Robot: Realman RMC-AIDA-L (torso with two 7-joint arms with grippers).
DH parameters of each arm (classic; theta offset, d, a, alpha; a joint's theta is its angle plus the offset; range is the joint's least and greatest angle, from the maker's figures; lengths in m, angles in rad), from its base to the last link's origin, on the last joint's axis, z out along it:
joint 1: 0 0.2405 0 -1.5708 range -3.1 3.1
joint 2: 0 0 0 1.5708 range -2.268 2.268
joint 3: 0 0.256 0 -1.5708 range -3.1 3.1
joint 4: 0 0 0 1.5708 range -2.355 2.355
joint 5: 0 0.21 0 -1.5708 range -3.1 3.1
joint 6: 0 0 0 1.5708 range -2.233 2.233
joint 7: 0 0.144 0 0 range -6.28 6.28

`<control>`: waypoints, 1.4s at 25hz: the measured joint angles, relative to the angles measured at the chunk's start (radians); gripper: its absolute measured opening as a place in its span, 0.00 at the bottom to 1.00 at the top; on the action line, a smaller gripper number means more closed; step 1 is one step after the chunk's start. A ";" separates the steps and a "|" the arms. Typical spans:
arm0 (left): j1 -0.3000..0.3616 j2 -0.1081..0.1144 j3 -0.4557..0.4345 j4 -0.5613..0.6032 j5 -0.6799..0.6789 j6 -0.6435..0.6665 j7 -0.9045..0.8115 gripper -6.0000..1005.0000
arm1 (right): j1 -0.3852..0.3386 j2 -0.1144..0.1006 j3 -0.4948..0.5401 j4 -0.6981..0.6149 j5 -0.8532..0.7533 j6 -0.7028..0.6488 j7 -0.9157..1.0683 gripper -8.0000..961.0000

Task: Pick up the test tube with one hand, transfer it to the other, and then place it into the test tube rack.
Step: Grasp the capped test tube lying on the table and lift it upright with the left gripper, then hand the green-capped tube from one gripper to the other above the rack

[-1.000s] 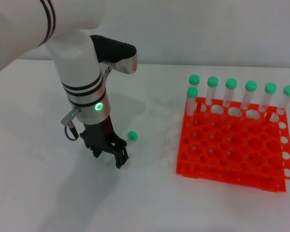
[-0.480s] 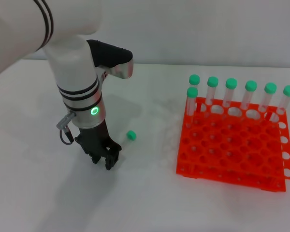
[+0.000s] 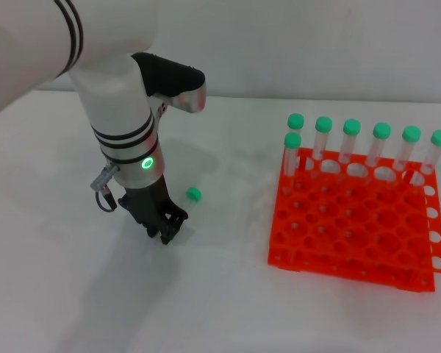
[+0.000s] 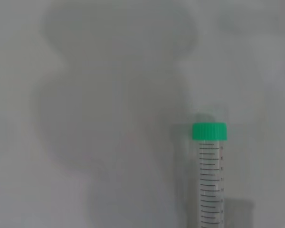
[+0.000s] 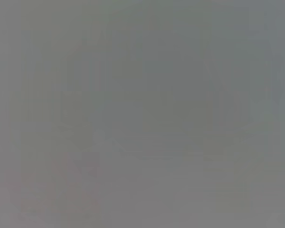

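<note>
Table is white and carries everything. Test tube rack, orange, sits on the right side with 7 green-capped tubes upright along its far edge; most holes are free. My left arm fills the left of the head view, left gripper pointing down at the table. Right arm is out of sight; its wrist view shows only grey.

Test tube lies tilted just beside the gripper tips, green cap toward the rack. Left wrist view shows its cap and graduated body close below the camera. I judge the fingers to be closed on its lower end, but contact is hidden, so I cannot tell for certain.

Step in hand: the pick. I want a firm hold low on the body, leaving the capped half free for the handover, and a slow lift.
</note>
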 joint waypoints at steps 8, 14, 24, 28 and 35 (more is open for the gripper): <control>-0.009 0.004 -0.001 -0.027 -0.046 -0.096 0.005 0.19 | 0.000 0.001 0.000 -0.002 0.003 -0.005 0.000 0.89; 0.002 0.004 -0.001 -0.071 -0.232 -0.379 0.094 0.19 | 0.001 -0.003 -0.003 -0.011 0.000 -0.050 -0.003 0.89; 0.177 -0.004 -0.002 0.046 -1.303 -0.856 0.971 0.19 | -0.007 -0.009 -0.009 -0.038 -0.007 -0.115 0.125 0.89; 0.300 -0.006 -0.005 0.054 -1.828 -0.592 1.407 0.19 | -0.024 -0.027 -0.015 -0.063 -0.015 -0.123 0.259 0.89; 0.536 -0.007 -0.005 0.156 -2.167 -0.025 1.799 0.19 | -0.064 -0.041 -0.065 -0.130 -0.038 -0.080 0.437 0.89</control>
